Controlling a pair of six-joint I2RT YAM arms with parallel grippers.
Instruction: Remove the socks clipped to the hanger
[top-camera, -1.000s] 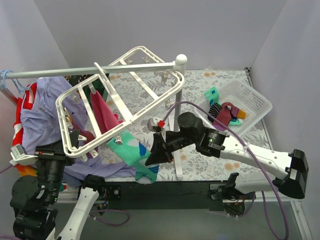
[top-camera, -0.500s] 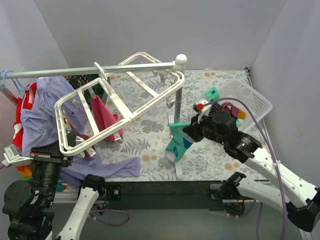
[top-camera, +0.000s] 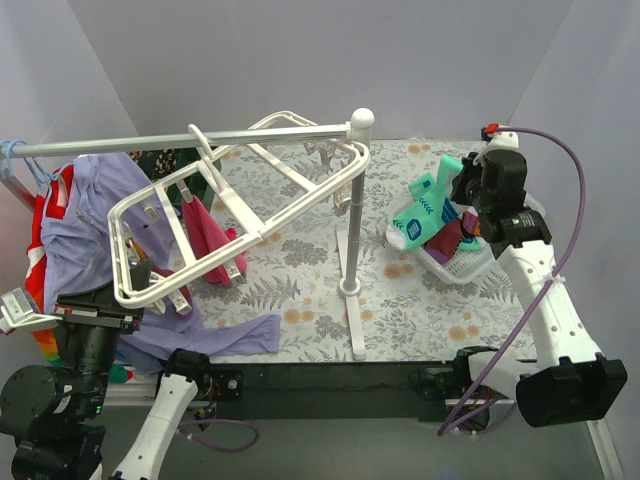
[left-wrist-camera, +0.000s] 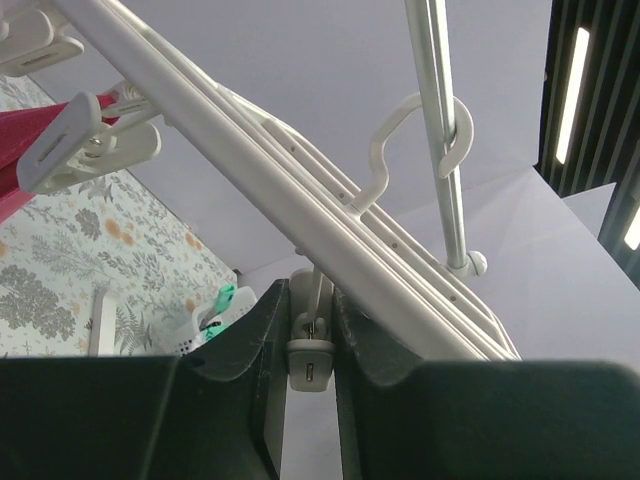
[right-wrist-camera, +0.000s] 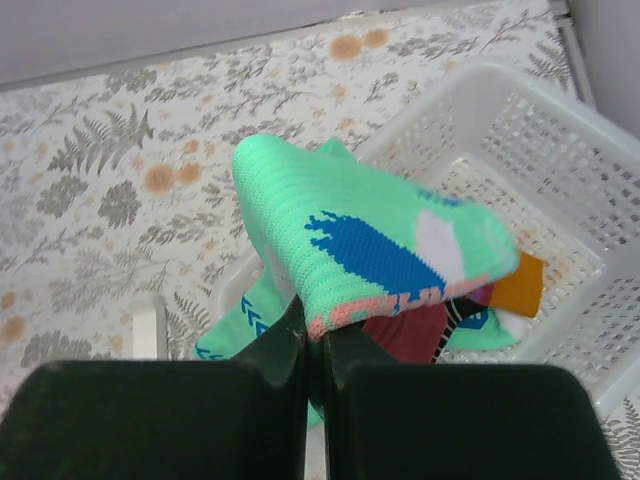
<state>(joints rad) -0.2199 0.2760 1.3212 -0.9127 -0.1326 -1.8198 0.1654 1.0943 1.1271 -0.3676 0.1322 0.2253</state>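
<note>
The white hanger (top-camera: 240, 215) hangs by its hook from the grey rail (top-camera: 180, 140). A magenta-pink sock (top-camera: 205, 235) is clipped to it at the left. My right gripper (top-camera: 458, 192) is shut on a teal-green sock (top-camera: 420, 215) and holds it over the white mesh basket (top-camera: 485, 262). In the right wrist view the gripper (right-wrist-camera: 315, 320) pinches that sock's (right-wrist-camera: 370, 240) pink-edged cuff. My left gripper (left-wrist-camera: 310, 300) points up under the hanger bar (left-wrist-camera: 250, 170), its jaws closed around a small white clip (left-wrist-camera: 310, 365).
The basket (right-wrist-camera: 560, 130) holds maroon, orange and black striped socks. A white pole on its base (top-camera: 350, 250) stands mid-table. A lavender shirt (top-camera: 80, 230) and a rainbow-striped garment (top-camera: 45, 215) hang at the left. Walls close in on both sides.
My right gripper has carried the teal-green sock from under the hanger to the right, over the basket. The hanger has swung and settled a little. The left arm has risen slightly.
</note>
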